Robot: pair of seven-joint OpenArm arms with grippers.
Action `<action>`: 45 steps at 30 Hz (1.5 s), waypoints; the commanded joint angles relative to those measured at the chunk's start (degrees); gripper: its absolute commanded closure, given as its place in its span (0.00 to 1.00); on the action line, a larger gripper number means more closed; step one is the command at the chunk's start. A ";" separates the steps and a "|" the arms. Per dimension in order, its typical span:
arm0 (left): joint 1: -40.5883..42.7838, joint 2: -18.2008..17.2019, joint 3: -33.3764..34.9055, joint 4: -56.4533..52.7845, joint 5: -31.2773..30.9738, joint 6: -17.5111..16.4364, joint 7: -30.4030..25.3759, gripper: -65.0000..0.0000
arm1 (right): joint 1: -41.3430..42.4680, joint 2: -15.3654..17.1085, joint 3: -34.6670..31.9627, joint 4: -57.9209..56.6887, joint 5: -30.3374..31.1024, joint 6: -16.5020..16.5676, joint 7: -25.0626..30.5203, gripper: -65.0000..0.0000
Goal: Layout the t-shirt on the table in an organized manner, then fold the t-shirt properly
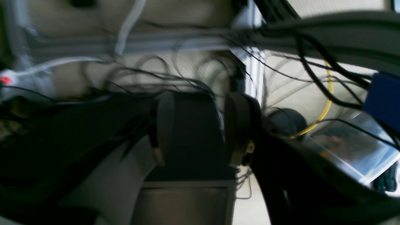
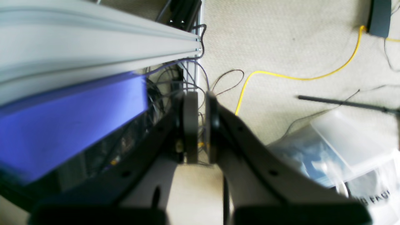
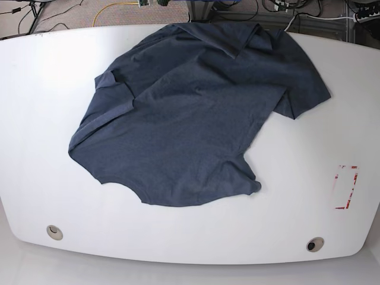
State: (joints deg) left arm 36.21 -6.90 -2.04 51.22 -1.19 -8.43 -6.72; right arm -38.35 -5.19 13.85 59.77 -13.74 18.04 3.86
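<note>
Seeing the t-shirt [image 3: 190, 119] crumpled mid-table [image 3: 35, 148], reaching the far edge. Soft, limp; I'd pinch a sleeve or hem. Left fingers [image 1: 240, 128] parted, holding nothing; right fingers [image 2: 190, 125] closed, empty, both off the table.

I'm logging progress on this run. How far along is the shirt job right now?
Barely started. The t-shirt lies on the table, rumpled, with its far edge doubled over and no neat fold made. Nothing is in hand: neither arm shows in the base view, and both wrist cameras look at the floor and cables. The right gripper is shut and empty. Flattening it out and all the folding remain.
</note>
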 commanded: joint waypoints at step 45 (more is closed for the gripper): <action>38.79 -7.39 -15.49 58.62 -19.95 -5.42 -0.27 0.63 | -31.06 -0.13 -3.52 53.51 18.18 0.29 -2.76 0.93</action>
State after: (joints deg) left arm 73.49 -14.24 -17.52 109.14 -20.27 -12.80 -6.07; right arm -69.36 -5.93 9.78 112.09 4.32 18.00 -0.10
